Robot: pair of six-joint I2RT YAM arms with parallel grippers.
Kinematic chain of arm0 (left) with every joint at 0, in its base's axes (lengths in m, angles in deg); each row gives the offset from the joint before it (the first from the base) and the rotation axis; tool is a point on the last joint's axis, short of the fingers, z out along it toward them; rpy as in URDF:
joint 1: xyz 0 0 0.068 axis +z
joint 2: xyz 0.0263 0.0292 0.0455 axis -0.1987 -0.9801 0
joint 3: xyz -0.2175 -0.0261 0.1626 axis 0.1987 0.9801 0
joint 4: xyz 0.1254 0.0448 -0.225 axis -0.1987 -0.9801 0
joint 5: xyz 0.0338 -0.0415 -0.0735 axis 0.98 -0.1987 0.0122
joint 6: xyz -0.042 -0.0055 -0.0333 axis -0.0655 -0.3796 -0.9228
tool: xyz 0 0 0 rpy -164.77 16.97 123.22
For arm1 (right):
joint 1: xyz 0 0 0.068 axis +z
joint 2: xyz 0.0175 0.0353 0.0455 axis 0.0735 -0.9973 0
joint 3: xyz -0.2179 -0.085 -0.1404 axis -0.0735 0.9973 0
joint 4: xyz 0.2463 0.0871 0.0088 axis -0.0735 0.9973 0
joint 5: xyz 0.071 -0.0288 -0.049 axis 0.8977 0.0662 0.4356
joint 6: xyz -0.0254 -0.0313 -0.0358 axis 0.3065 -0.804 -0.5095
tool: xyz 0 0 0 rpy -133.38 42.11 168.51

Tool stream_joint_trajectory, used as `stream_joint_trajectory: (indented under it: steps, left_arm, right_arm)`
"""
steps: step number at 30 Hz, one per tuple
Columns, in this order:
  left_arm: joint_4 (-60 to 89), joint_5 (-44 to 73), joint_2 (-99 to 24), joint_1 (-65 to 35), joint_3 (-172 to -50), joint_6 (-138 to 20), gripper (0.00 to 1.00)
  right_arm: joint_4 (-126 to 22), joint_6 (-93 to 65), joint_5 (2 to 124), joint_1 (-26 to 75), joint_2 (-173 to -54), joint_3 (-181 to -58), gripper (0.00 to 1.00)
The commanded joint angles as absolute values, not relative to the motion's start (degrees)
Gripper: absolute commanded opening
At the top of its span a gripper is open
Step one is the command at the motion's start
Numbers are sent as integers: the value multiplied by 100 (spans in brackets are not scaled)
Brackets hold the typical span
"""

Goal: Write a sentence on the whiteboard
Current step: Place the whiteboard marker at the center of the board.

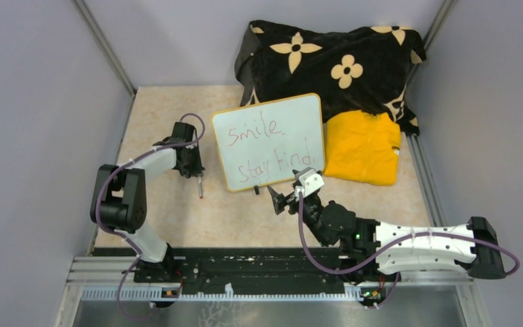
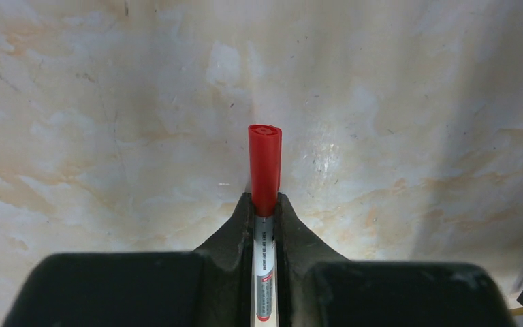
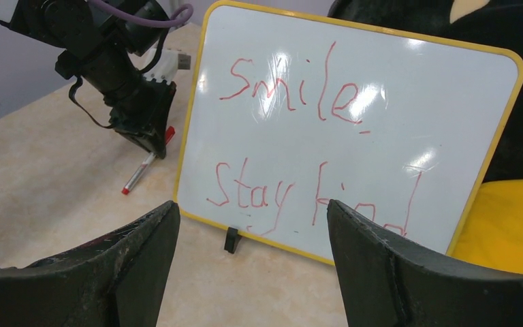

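Lettering on the whiteboard [image 3: 354, 129] is only partly legible. The sentence [image 3: 293, 88] in thin red marker reads "smile" on top and "stay" below, then a word I cannot settle. In the right wrist view the right-hand finger [image 3: 395, 266] cuts off that word's tail and the board's lower corner. One small black foot [image 3: 231, 240] shows under the frame; the other is hidden.

Right gripper [image 3: 252, 208]: jaws wide apart, nothing between them. The board stands just beyond the fingertips, framed in the gap and leaning back.

Left gripper [image 2: 264, 199]: jaws pinched on the marker pen [image 2: 264, 170]. The red cap juts past the fingertips and the white barrel runs back between the fingers. Whether the pen's end touches the table [image 1: 163, 122] I cannot tell.

From above, the board is just right of the left fingers. Beyond it a black flowered cloth [image 1: 327, 61] props it, and a yellow garment [image 1: 362, 146] lies against the board's right edge.
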State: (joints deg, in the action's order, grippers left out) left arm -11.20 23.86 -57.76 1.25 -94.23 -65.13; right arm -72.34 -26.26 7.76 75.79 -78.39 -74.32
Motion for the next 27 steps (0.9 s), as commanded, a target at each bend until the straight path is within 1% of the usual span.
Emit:
stream_joint_trajectory:
  steps: [1,14,27]
  left_arm:
    - [-1158,2349,-6108,162,-9562,-6425,14]
    - [-1219,2414,-6252,162,-9590,-6381,21]
    - [-1249,2340,-6300,162,-9605,-6363,30]
  right_arm:
    - [-7588,-2772,763,7511,-7822,-7711,78]
    - [-7485,-2676,737,7511,-7649,-7659,78]
    - [-7339,-2505,701,7507,-7528,-7623,77]
